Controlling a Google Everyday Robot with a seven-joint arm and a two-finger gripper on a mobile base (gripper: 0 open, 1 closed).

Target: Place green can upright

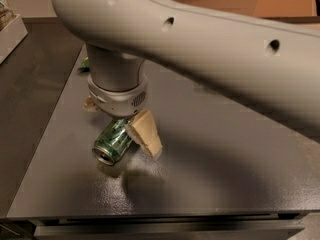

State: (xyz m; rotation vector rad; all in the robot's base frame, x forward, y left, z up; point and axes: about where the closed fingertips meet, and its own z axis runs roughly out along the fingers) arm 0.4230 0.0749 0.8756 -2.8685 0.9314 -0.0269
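Green can lay on its side on the dark grey table, toward the front-left, one end facing the front edge, the far end hidden under my wrist. My gripper hung low right over it with the fingers spread: one tan pad was just beside the can's right flank, maybe touching it, and the second pad only peeked out on the far left, apart from the can. Nothing was pinched and the can was not upright. Risks as I judged them: smooth round metal on a flat top, so if one pad reached it first on closing, it would likely roll or skid away instead of centring. The pads looked set roughly square to the can's axis, but a squeeze could twist it or catch a rim and let it pop out. A hard squeeze could dent the thin wall. Even with a good hold, an off-centre grip could let it swing and slip while tipping up, and letting go before the base sat flat would let it topple and roll toward the front edge. Green bag behind my wrist looked well apart, so little risk there.
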